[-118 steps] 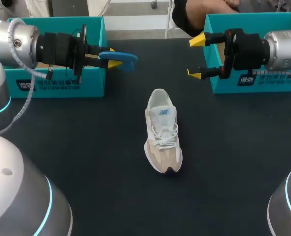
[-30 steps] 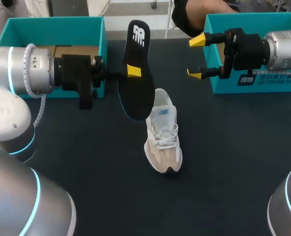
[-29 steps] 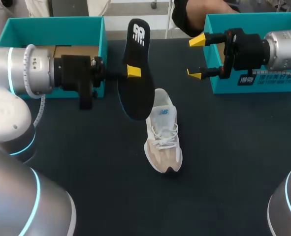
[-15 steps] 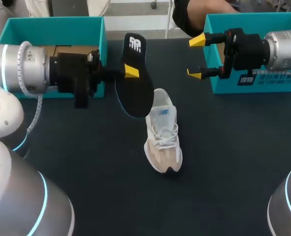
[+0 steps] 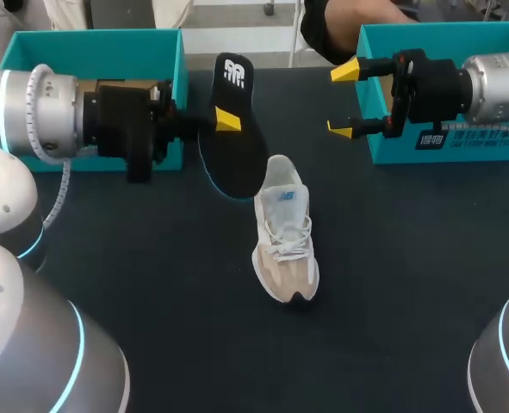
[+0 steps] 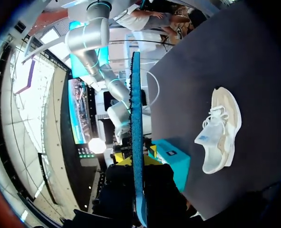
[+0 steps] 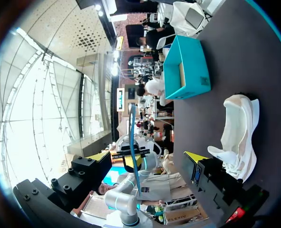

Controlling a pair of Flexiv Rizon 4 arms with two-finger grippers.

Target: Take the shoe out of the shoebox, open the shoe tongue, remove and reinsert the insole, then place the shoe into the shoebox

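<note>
Shoe [image 5: 284,232] sole-down on table [image 5: 151,284]; left gripper [image 5: 224,122] clamped on black insole [image 5: 234,142], held in the air just beside the shoe's heel; right gripper [image 5: 343,100] fingers apart, empty, well off the heel's other side.

A table [image 5: 185,258] with a flat, dark, matte top takes up nearly all of the head view; its surface is one even, near-black colour from the middle out to the far corners; its far edge runs straight across that view; in both wrist views the same dark top shows as a smooth plane ending in a clean, straight edge.
</note>
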